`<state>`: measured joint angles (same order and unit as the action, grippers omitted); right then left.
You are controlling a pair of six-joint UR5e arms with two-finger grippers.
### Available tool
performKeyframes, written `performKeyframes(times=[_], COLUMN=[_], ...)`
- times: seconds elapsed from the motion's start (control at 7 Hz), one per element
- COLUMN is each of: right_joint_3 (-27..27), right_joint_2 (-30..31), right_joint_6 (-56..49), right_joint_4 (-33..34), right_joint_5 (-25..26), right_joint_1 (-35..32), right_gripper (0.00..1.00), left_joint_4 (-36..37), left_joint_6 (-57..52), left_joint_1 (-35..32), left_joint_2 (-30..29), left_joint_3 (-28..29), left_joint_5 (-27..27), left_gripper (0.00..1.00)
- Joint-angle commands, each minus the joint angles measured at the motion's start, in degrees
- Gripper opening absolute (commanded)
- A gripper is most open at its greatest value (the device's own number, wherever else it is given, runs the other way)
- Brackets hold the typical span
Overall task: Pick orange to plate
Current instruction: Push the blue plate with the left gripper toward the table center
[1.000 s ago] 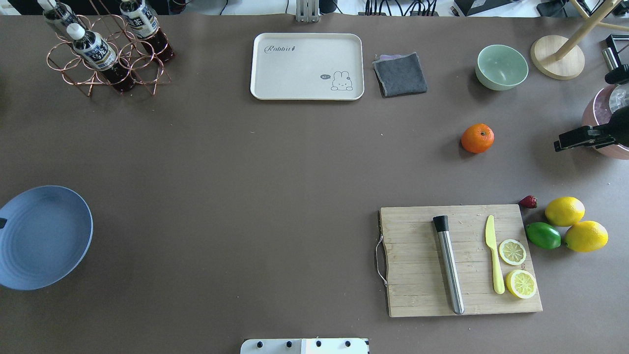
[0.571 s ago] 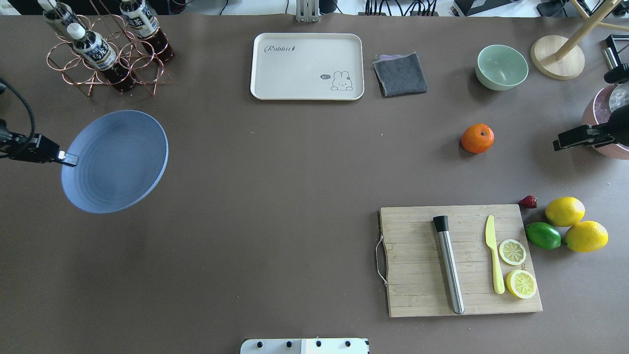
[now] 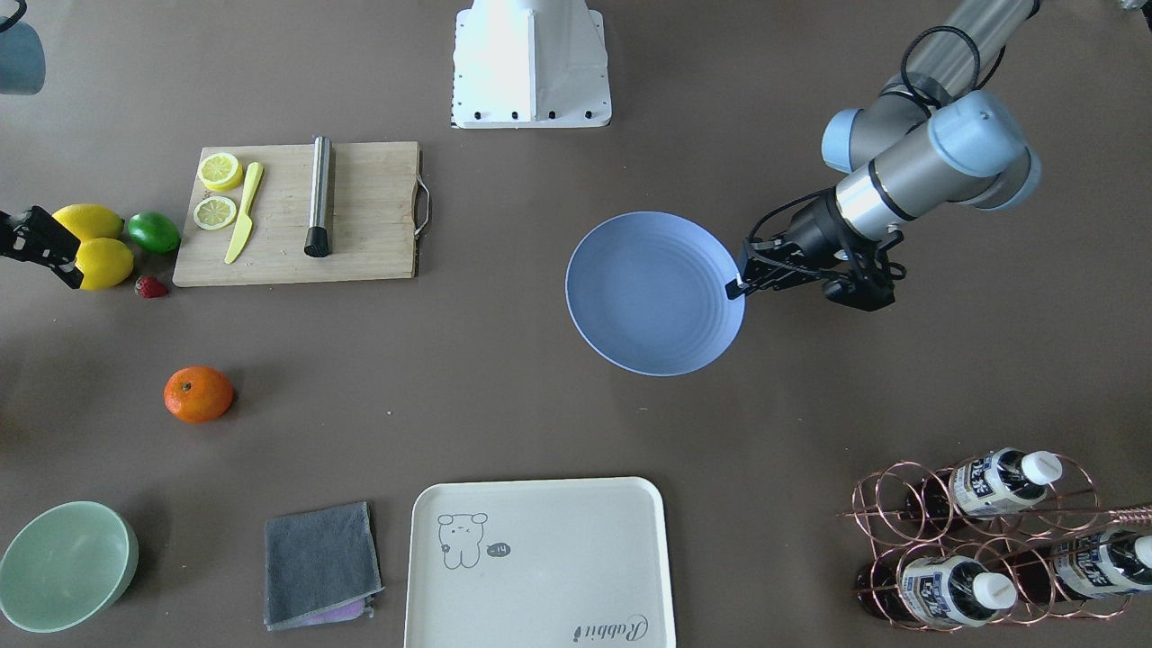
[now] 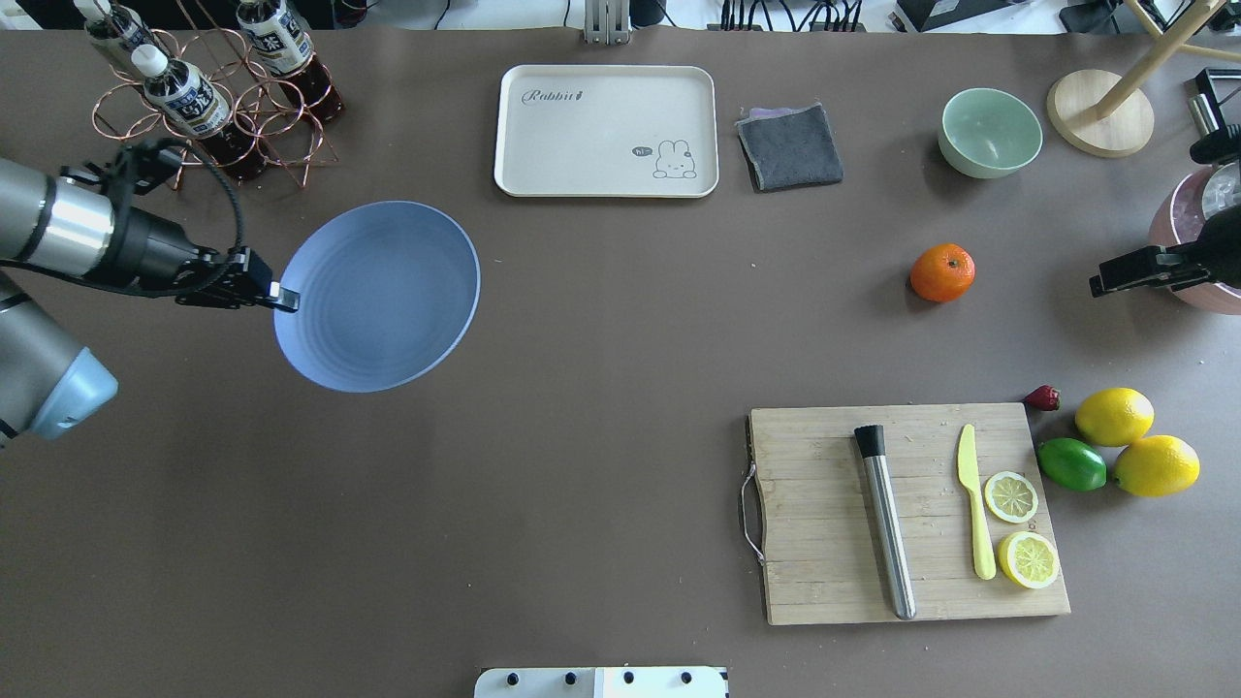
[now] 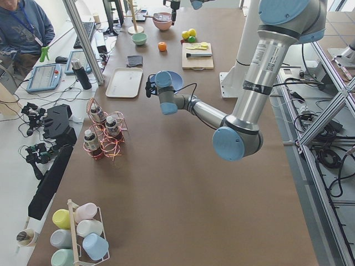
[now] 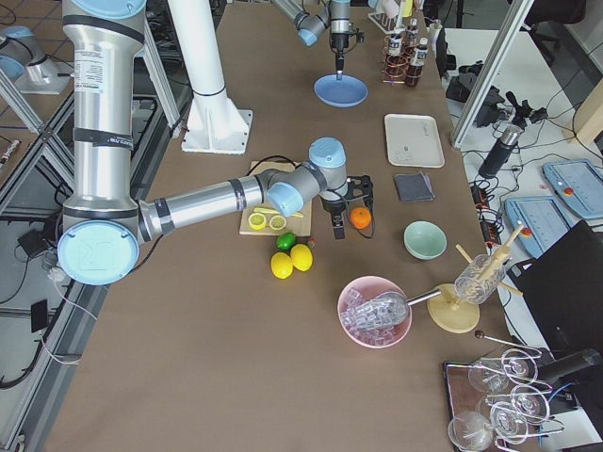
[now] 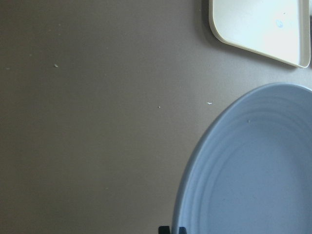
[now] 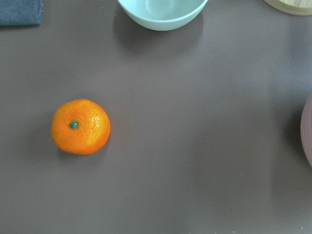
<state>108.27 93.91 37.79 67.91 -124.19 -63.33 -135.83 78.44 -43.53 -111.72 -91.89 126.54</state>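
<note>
Nearest the robot, a wooden cutting board (image 4: 824, 523) lies on the desk (image 4: 582, 436), right side. Farther out, the left hand (image 4: 283, 295) is pinched on the rim of the pale-blue plate (image 4: 388, 301). The orange (image 4: 941, 272) sits on the desk well right of the plate. The right hand (image 4: 1100, 285) is near the orange, not touching; it is wide open. A mint bowl (image 4: 990, 132) sits beyond.

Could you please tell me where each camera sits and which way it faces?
Front-facing: across the table, facing the base, steeply down; left gripper holds the plate.
Overhead: above the base, forward and down; right gripper at right edge.
Left side: table's left end, along it; left arm near.
Right side: opposite end; right arm near.
Left wrist: down on plate, tray; fingertips show.
Right wrist: down on orange, bowl; no body.
Front-facing and overhead share plate and orange.
</note>
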Motion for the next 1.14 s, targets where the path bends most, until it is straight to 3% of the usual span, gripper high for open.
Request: performKeyframes(times=[0.0,0.29,0.71,0.86,1.0], right_joint_3=[-0.33,-1.21,-1.39,-1.48,-1.65], right_joint_2=[-0.39,-1.18,-1.27,-1.36,-1.71], right_joint_6=[0.00,0.00,0.00,0.00,0.09], right_joint_4=[0.03,0.03,0.03,0.03,0.03], right_joint_5=[0.00,0.00,0.00,0.00,0.00], right_joint_1=[0.05,0.05,0.13,0.22,0.31], right_gripper=[1.00,1.00,1.00,1.00,1.00], left_joint_4=[9.08,8.48,8.21,8.12,7.86], left_joint_6=[1.96,1.98,1.71,1.45,1.45], left_joint_1=[9.48,10.83,11.80,11.80,11.36], left_joint_2=[-6.83,-7.90,-8.25,-7.91,-7.90], left_joint_3=[-0.14,3.72,4.62,4.62,3.66], left_joint_5=[-10.75,-13.76,-14.48,-14.57,-14.49], left_gripper=[0.00,0.00,0.00,0.99,0.98])
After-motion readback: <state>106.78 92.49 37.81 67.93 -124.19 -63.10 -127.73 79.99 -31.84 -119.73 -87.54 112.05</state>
